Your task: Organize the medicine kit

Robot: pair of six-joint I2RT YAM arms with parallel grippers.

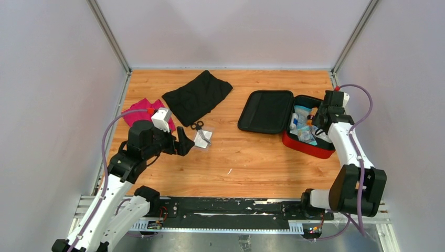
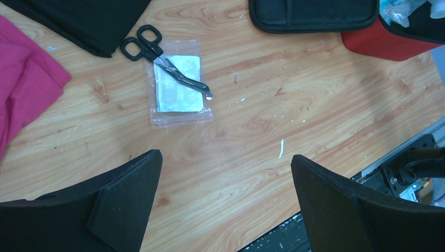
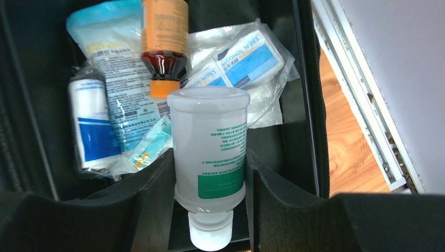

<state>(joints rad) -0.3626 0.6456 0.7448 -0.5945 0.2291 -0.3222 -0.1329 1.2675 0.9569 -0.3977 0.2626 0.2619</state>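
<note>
- Left fingers (image 2: pixel 126 199): black, spread wide, nothing held; hung over bare wood-grain table (image 1: pixel 252 163).
- Bag (image 2: pixel 181 113): clear, flat, zip-top, laid just beyond those fingers. A white square pad is enclosed.
- Scissors (image 2: pixel 157 55): black looped handles, blades laid across the bag.
- Magenta cloth (image 2: pixel 26 89): soft and crumpled, at the left edge.
- Black cloth (image 1: pixel 198 96): rumpled, placed farther back, beside the scissor handles.
- Right fingers (image 3: pixel 147 210): clamped on a bottle (image 3: pixel 210 136), a white translucent cylinder with a green label, held over the kit.
- Kit (image 1: pixel 309 148): red soft case at the table's right side, opened, with the black-lined lid (image 1: pixel 266 111) laid flat to its left. Contents:
  - brown bottle (image 3: pixel 164 42) with an orange label
  - bagged alcohol wipes (image 3: pixel 246 58)
  - blue-white roll (image 3: pixel 92 126)
  - blue-topped packet (image 3: pixel 118 68)
</note>
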